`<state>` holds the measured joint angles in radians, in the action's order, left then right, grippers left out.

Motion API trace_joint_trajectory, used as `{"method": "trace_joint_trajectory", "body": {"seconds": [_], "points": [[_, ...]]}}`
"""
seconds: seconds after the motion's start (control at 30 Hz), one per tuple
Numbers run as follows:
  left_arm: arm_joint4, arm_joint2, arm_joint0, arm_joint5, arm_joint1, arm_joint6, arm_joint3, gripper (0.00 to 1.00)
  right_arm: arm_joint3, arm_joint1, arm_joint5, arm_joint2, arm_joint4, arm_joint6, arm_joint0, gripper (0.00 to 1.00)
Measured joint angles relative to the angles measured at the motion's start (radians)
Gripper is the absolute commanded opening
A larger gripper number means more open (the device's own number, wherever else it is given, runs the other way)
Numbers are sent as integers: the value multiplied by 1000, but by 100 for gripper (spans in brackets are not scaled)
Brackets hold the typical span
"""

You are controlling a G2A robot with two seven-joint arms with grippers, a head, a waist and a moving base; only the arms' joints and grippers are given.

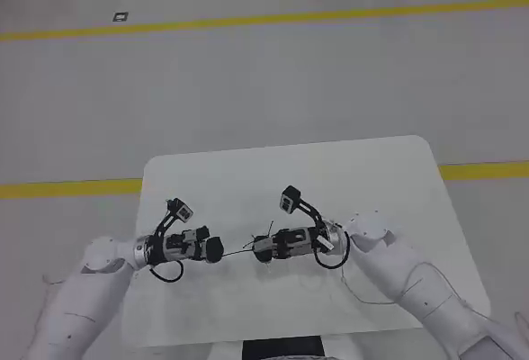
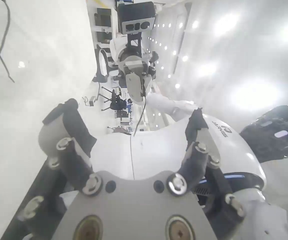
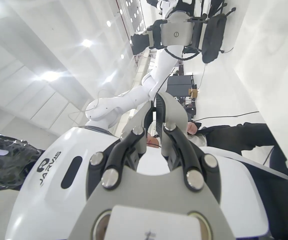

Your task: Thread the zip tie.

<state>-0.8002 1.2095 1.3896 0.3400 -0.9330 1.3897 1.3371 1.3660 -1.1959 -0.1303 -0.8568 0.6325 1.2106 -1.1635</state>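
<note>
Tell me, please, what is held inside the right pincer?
The right pincer is shut on a thin black zip tie, whose free end pokes out toward the open left pincer. The gripped stretch is covered by the fingers.

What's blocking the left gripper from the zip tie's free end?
Nothing visible. The zip tie sticks out of the shut right gripper toward the left gripper, whose fingers are open. Only open air above the table lies between them.
</note>
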Motion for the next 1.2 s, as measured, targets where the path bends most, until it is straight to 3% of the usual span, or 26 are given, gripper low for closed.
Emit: {"method": "trace_joint_trajectory", "body": {"seconds": [0.2, 0.4, 0.53, 0.67, 0.83, 1.2], "points": [[-107, -92, -43, 0, 21, 0, 16, 100, -14, -14, -22, 27, 8, -22, 24, 0], [-110, -93, -44, 0, 22, 0, 19, 100, -12, -14, -20, 26, 6, -23, 22, 0], [-126, -108, -46, -32, 20, 0, 30, 100, 6, -12, -21, 19, 9, -38, 6, 0], [-162, -151, -58, -51, 22, 0, 41, 100, 2, -11, -33, 10, 38, 0, 1, 0], [-144, -203, -84, -30, 44, 0, 51, 100, 5, -12, -62, 5, 59, 27, -1, 0], [-114, -209, -78, -29, 44, -21, 75, 100, 26, -10, -41, -2, 39, -32, -21, 0]]}}
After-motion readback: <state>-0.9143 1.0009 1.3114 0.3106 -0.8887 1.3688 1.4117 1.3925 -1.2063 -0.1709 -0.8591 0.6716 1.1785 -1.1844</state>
